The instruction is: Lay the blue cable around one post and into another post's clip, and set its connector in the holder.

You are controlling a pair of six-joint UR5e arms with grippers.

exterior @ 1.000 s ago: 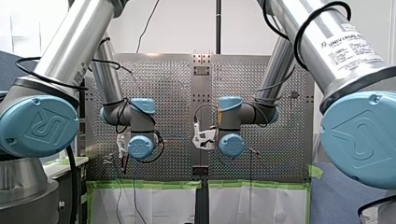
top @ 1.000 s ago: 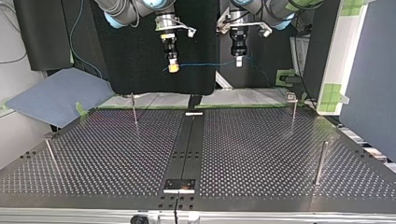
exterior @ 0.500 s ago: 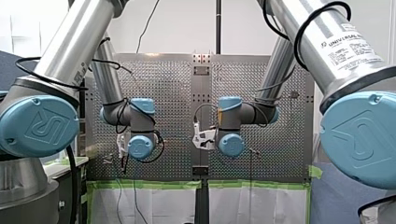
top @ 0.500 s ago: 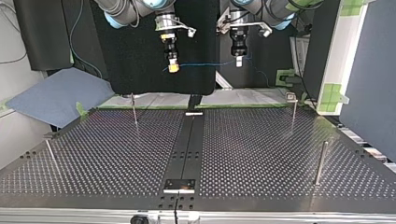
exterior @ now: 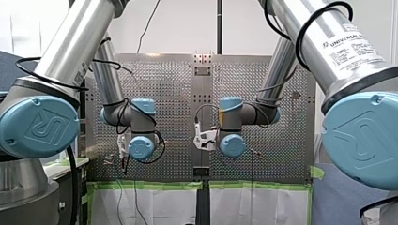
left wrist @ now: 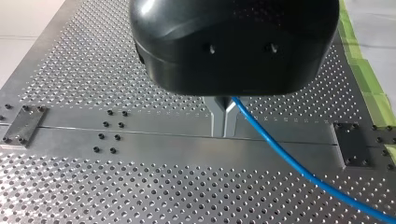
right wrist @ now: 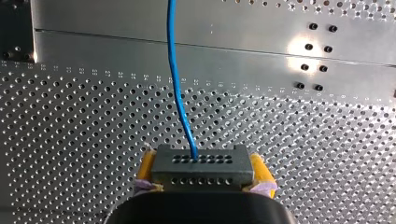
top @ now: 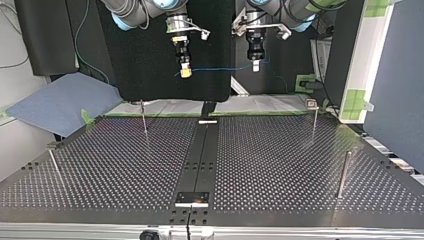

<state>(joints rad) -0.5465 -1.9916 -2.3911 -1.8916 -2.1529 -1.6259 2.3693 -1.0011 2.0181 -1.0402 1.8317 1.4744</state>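
with right jaws, gripping dark connector [right wrist: 201, 165] between yellow pads [right wrist: 146, 164], blue cable [right wrist: 176, 79] leading straight ahead. with left jaws, pinching that cable tight, closed on it, above perforated surface [left wrist: 140, 186], rest trailing off beside.

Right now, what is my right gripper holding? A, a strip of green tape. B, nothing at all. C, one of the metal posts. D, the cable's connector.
D: in the right wrist view the connector, a dark block with rows of holes, sits clamped between the right gripper and its yellow pads, with the blue cable running out of it.
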